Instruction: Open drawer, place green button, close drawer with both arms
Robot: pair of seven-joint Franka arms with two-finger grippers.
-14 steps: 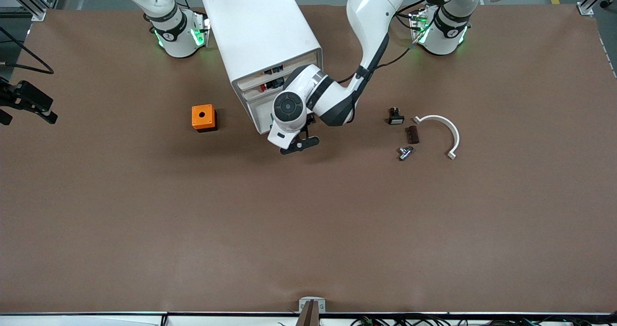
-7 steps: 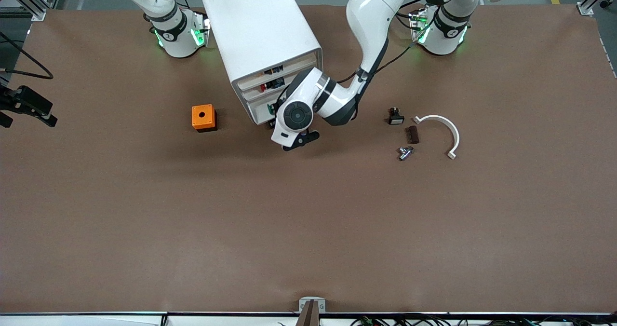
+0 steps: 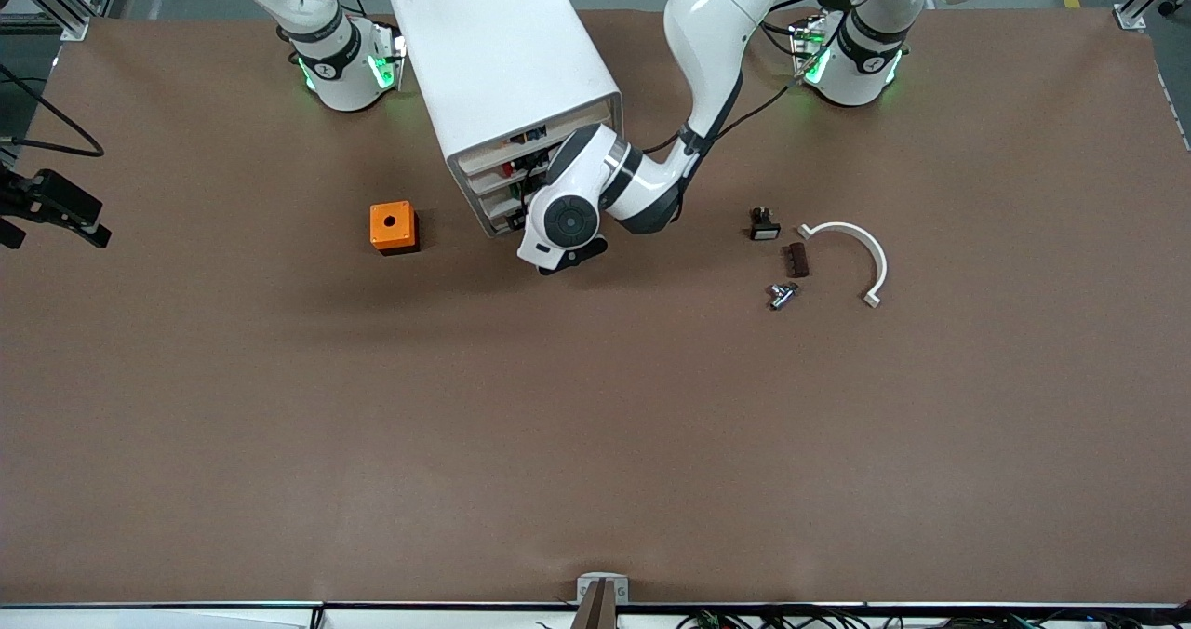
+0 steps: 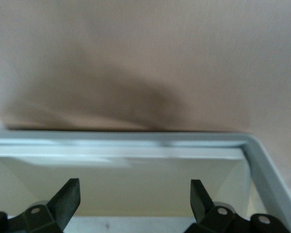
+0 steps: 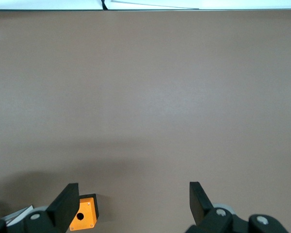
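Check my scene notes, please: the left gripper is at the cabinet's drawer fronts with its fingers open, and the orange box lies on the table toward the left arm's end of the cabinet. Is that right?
One detail is wrong. The orange box lies toward the right arm's end of the cabinet, as the front view shows. The rest holds: the left gripper is at the drawer fronts, fingers open.

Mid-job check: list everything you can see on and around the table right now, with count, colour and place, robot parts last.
cabinet: one, white, between the arm bases, four drawers.
drawer: one, white, third from top, at the left gripper.
orange box: one, orange with a hole, beside the cabinet toward the right arm's end.
black button: one, white cap, toward the left arm's end.
brown block: one, beside the button.
metal fitting: one, silver, nearer the camera than the block.
curved bracket: one, white, beside the block.
left gripper: at the drawer front, jaws open.
right gripper: over bare table, waiting, jaws open.
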